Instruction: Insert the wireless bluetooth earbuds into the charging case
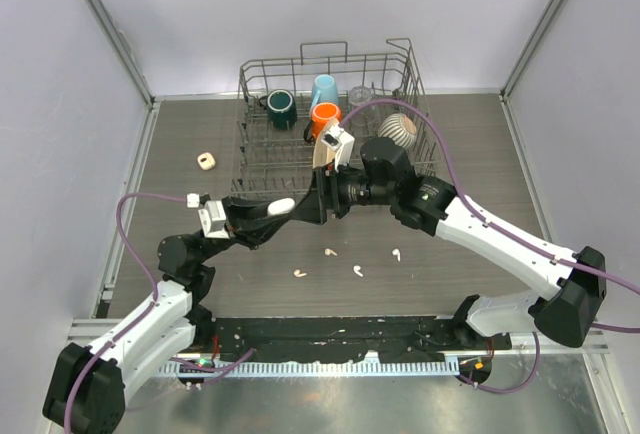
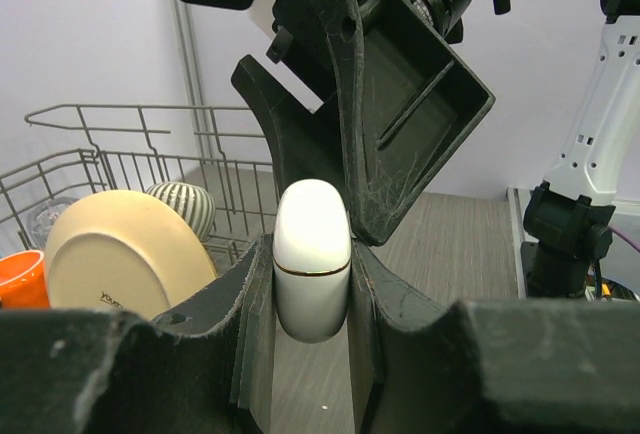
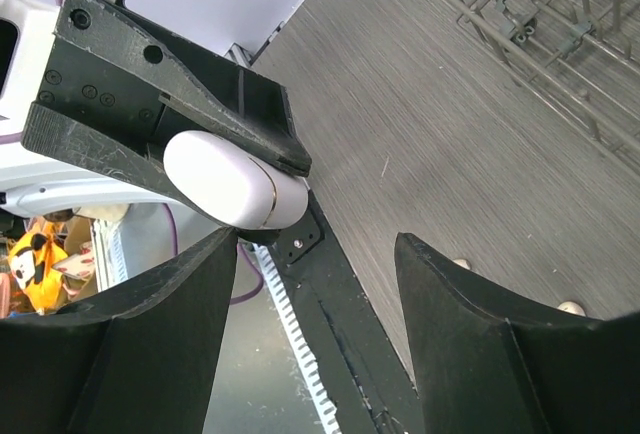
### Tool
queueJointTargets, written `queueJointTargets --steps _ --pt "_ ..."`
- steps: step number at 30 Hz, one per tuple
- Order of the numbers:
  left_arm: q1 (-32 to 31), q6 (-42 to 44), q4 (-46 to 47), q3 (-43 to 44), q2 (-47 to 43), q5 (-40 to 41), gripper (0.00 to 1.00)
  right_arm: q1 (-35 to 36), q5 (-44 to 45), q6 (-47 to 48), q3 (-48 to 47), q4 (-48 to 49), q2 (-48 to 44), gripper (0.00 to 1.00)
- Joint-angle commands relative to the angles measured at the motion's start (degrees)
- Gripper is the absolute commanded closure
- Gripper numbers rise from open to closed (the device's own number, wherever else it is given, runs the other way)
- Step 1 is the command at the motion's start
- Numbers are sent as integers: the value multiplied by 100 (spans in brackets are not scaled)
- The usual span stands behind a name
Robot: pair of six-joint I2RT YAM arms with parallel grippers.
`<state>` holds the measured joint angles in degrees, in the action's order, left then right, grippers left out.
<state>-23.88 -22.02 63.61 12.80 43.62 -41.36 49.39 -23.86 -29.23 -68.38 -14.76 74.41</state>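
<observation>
left gripper (image 1: 290,208): clamped on the closed white charging case (image 1: 281,206), mid-frame, off the table (image 1: 480,154)
right gripper (image 1: 325,199): jaws wide, tips right beside the case I'm holding
earbuds (image 1: 330,251): four loose at lower centre, open table all round
dish rack (image 1: 250,144): near edge just above both grippers

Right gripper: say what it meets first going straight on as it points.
Most likely the white charging case clamped in the left gripper, just ahead of the open right gripper; depth is unclear.

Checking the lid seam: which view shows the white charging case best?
Left wrist: the case stands centred between the left fingers, seam plainly visible. Right wrist shows it sideways, partly hidden by those fingers; top external, only a small white shape.
</observation>
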Motion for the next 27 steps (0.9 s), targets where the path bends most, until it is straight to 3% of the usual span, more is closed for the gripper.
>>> queueJointTargets --steps 1,15,27 --pt "-3 40 257 215 -37 -240 100 27 101 -223 -237 412 -14 31" --pt "-12 22 63 144 -187 -777 100 -227 -57 -1101 -404 843 276 30" --pt "-3 180 -7 -198 -538 -277 100 -535 -532 -1840 -123 1748 214 30"
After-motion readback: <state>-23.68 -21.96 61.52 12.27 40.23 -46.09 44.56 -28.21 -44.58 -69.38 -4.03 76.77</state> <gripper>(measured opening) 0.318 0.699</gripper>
